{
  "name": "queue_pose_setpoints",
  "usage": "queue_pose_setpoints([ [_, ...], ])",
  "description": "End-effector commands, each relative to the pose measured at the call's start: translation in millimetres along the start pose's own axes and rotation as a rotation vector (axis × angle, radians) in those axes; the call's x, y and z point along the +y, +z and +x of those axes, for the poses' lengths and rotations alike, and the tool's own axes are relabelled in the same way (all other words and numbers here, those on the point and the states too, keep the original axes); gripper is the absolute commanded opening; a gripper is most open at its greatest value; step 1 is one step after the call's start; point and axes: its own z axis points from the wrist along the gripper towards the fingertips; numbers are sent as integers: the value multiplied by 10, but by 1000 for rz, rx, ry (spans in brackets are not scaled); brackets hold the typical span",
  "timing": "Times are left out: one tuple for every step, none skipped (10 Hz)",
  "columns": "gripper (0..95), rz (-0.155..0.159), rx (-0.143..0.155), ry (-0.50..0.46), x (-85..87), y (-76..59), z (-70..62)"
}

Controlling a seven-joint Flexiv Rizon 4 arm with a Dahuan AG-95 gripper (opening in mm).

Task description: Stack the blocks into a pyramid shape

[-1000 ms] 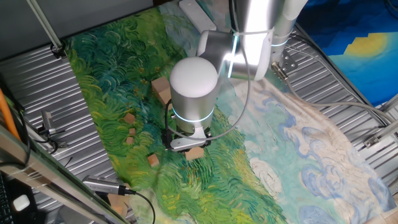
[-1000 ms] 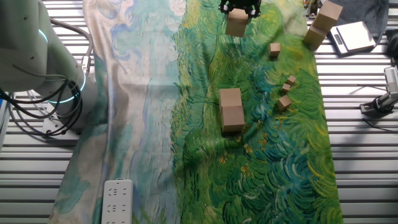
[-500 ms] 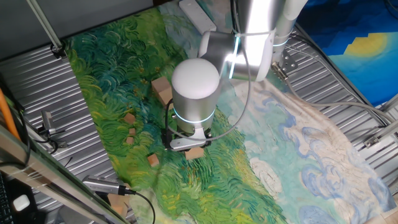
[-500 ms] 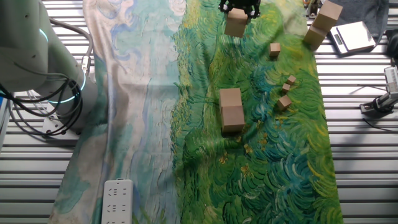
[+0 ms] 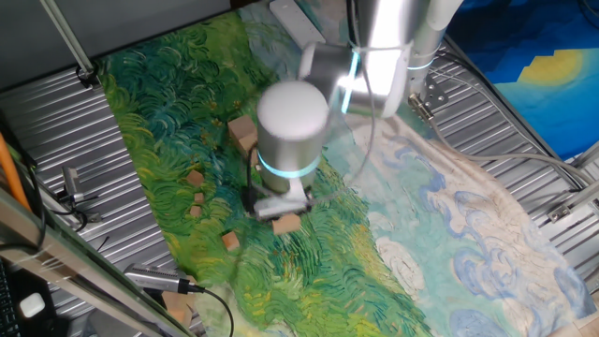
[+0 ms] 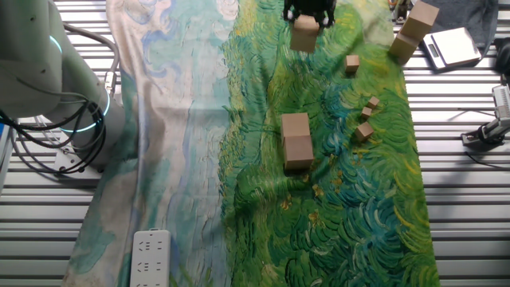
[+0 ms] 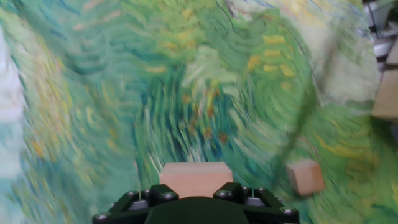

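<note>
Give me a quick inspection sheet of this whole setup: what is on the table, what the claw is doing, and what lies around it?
Surface: ribbed metal table under a painted green and blue cloth.
Job's things: held block in the claw; two big blocks side by side and touching at mid-cloth; small blocks scattered beside them; two more blocks by the cloth's edge.
Clutter: power strip; flat grey device.
Grippers: gripper shut on the held block, which looks lifted off the cloth.
Cables: black cable at the table edge; more at the arm's base.
Surroundings: blue and yellow sheet.
</note>
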Motion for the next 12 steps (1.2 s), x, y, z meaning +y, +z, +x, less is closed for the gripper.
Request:
queue_pose_setpoints([
  [0,-4,-33,-97,-60,48,372],
  [0,-3,-38,-124,-63,55,498],
  [0,0,-39,-137,-62,61,578],
  [0,3,-39,-156,-56,85,707],
  [0,3,-42,-168,-47,113,804],
  [0,3,-46,-182,-37,138,876],
  [0,8,-48,-188,-13,159,954],
  [0,10,-55,-184,0,180,1019],
  [0,15,-56,-186,10,198,1067],
  [0,18,-51,-188,16,212,1097],
  [0,24,-53,-192,24,234,1136],
  [0,29,-57,-196,39,270,1197],
])
